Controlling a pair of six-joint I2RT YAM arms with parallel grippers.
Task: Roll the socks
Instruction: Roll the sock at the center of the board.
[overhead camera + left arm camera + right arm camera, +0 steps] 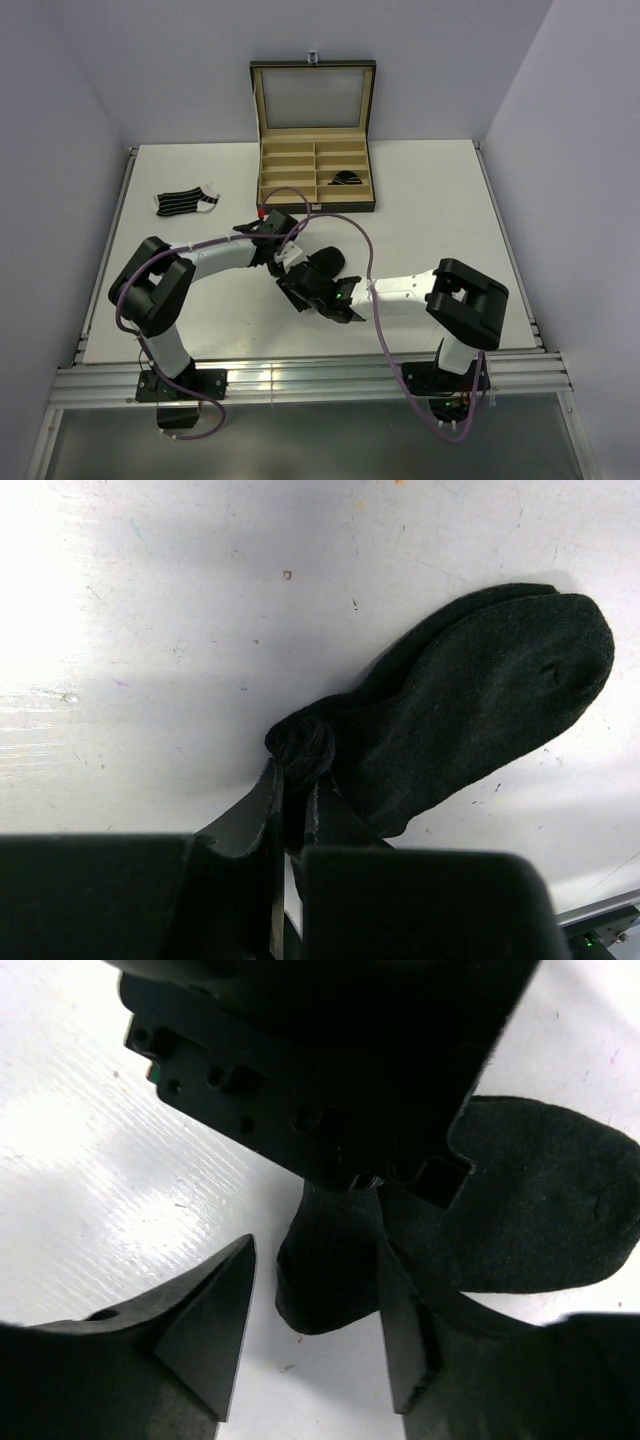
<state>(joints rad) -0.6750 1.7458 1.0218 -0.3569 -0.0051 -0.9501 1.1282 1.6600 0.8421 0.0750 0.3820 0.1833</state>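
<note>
A plain black sock lies flat on the white table at the centre. My left gripper is shut on its bunched cuff end, and the rest of the sock spreads away to the right. My right gripper is open, and its fingers straddle the sock's near end without closing on it. The left gripper's body hangs just above. A black sock with white stripes lies flat at the left. A small dark striped bundle sits in a right compartment of the box.
The open black box with tan lining stands at the back centre, its lid upright. The two arms cross close together at the table's middle. Grey walls stand on both sides.
</note>
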